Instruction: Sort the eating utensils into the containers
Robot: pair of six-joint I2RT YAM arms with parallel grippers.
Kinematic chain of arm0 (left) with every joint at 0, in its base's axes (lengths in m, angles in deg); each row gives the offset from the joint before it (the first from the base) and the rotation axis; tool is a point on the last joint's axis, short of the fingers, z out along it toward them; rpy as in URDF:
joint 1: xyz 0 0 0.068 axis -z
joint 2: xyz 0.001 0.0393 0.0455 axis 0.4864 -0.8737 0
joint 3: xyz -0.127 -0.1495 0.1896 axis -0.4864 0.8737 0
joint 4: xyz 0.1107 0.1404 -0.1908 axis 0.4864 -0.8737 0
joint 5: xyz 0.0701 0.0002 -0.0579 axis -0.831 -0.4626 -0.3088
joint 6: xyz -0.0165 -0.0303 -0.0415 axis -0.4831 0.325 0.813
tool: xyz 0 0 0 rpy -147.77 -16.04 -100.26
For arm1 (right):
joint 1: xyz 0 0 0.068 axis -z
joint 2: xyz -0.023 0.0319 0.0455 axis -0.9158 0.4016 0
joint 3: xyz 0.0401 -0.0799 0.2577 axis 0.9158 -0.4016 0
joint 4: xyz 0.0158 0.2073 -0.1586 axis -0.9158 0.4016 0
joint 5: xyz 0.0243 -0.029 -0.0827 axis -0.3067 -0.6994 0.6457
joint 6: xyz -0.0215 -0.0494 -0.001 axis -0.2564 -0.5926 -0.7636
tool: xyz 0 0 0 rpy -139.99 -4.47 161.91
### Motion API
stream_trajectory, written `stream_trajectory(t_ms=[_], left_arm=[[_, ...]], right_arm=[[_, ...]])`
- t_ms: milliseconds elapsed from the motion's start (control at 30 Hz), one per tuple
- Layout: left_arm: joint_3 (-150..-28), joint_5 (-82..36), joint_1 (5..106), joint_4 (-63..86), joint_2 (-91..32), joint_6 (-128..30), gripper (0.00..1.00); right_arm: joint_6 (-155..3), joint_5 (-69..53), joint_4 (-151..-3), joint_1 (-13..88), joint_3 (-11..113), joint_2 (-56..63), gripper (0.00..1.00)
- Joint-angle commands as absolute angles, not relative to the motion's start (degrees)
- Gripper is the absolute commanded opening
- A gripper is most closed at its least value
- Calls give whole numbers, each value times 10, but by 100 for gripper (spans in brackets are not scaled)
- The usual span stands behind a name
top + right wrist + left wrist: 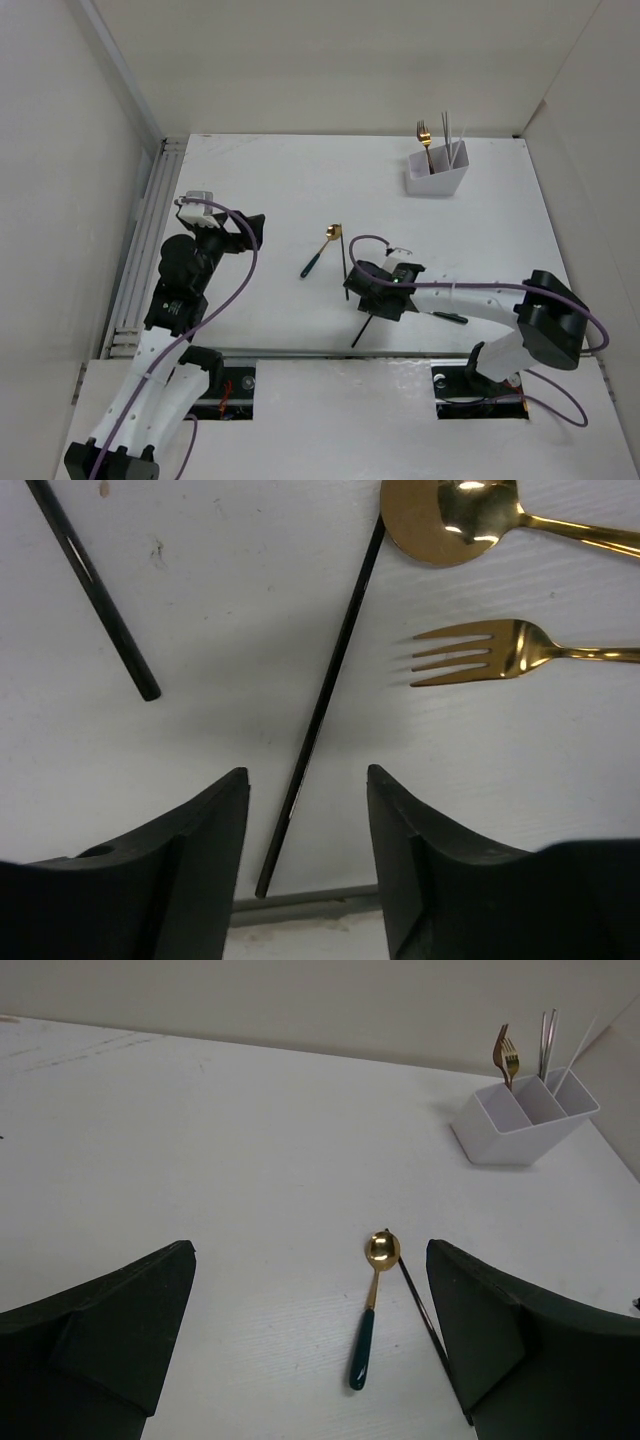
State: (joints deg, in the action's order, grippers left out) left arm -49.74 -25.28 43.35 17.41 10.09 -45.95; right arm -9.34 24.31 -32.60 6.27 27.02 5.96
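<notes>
Black chopstick (322,705) lies diagonally at centre frame on the desk (200,730), between the half-open, closing fingers of the right end effector (306,776). A gold fork (500,652) lies at right. The left end effector (310,1260) is released, framing a green-handled spoon (372,1305). The white holder (520,1125) stands upper right.

Top view looks down from behind; left wrist, low, shares the holder (436,182).

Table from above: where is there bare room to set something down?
The far left stretch, between the left claw and the back wall, is bare, as is the strip between the spoon and the white holder. It's crowded around the right claw, among chopsticks and a fork.
</notes>
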Motion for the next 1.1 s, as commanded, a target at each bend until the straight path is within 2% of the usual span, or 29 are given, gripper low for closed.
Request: stream_trajectory(t_ms=[0,100,400,433,533,567,667,700,733,867,1067], left_arm=[[-499,-234,422,189,111,-434,100],[-499,-227,422,183,106,-434,100],[-504,-234,422,183,100,-429,100],[-504,-234,422,183,100,-429,100],[-504,-239,422,183,100,-429,100],[-504,-239,422,183,100,-434,100],[-504,-245,422,183,106,-434,100],[-504,-245,422,183,106,-439,100],[-504,-251,422,183,106,-439,100],[-504,-256,422,178,106,-445,100],[-504,-256,417,178,106,-445,100]], right_arm=[[-65,258,-377,62,259,72,53],[-41,264,-377,62,245,84,49],[-61,226,-419,73,227,160,49],[-61,219,-419,73,232,170,47],[-67,205,-419,73,238,192,39],[-67,205,-424,73,238,198,29],[-67,199,-424,73,238,203,12],[-67,199,-424,79,238,203,3],[-67,199,-424,79,233,203,0],[-102,211,-424,85,249,203,0],[-220,314,-416,90,329,171,0]])
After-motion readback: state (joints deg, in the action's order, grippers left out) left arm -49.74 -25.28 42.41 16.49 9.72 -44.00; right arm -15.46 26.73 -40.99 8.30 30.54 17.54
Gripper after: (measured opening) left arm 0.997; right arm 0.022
